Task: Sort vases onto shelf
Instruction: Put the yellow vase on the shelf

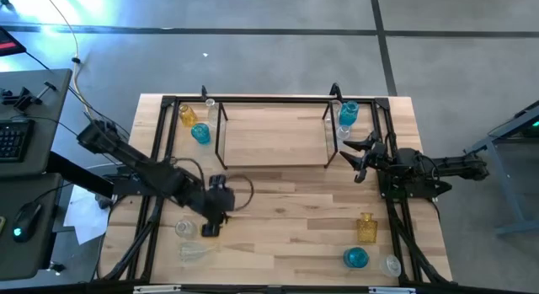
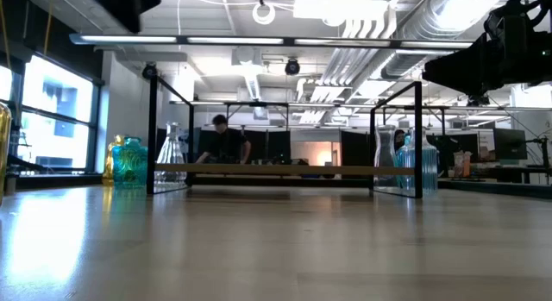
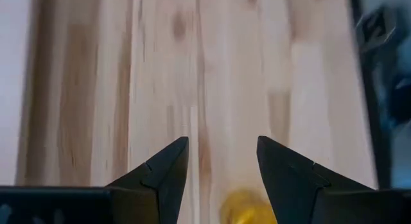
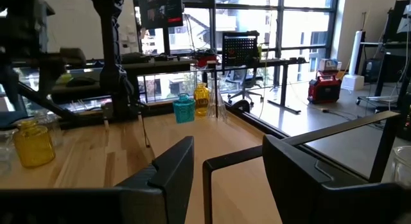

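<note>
Dark left gripper hangs with fingers apart, empty, over the table's near-left part, beside two clear vases. Right gripper, also parted and empty, sits at the shelf's right end. Blue and yellow vases stand near-right; others flank the shelf.

Keyboard, mouse, seated person

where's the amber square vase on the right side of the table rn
In the high view the amber vase stands on the table's right front area, just behind the blue vase.
</note>
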